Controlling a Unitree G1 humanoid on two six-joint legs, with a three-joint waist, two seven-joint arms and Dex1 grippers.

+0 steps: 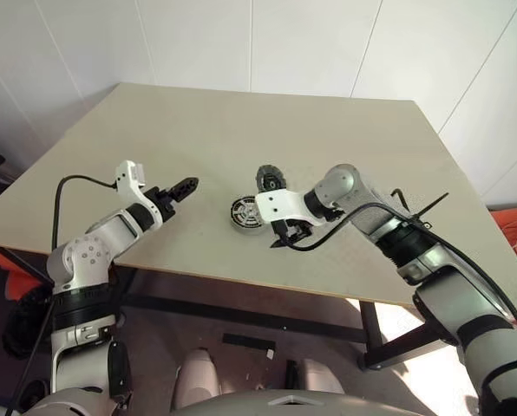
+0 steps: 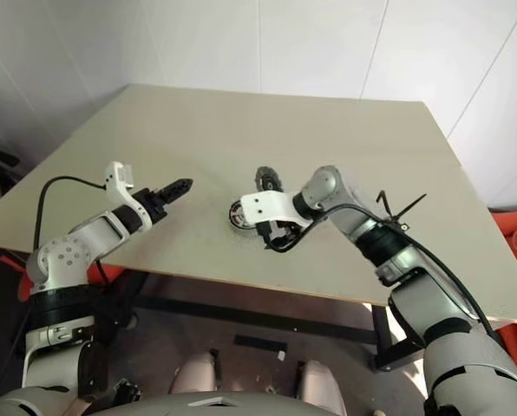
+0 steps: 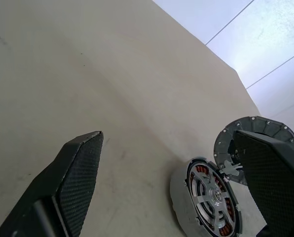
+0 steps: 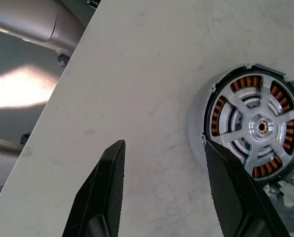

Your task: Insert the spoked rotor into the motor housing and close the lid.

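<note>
White walls back the beige table (image 1: 241, 130), where the spoked rotor (image 4: 258, 127) already sits in the motor housing (image 3: 179, 195) near the front edge and the lid (image 3: 258, 128) leans just behind, so the half-open, empty right end effector (image 1: 286, 234) should straddle the lid's rim squarely while the wide-open left end effector (image 1: 182, 188) waits empty

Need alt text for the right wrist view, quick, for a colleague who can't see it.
The spoked rotor already sits inside the motor housing, copper windings showing between its spokes, on the beige table. The right gripper hangs open and empty beside the housing.
</note>
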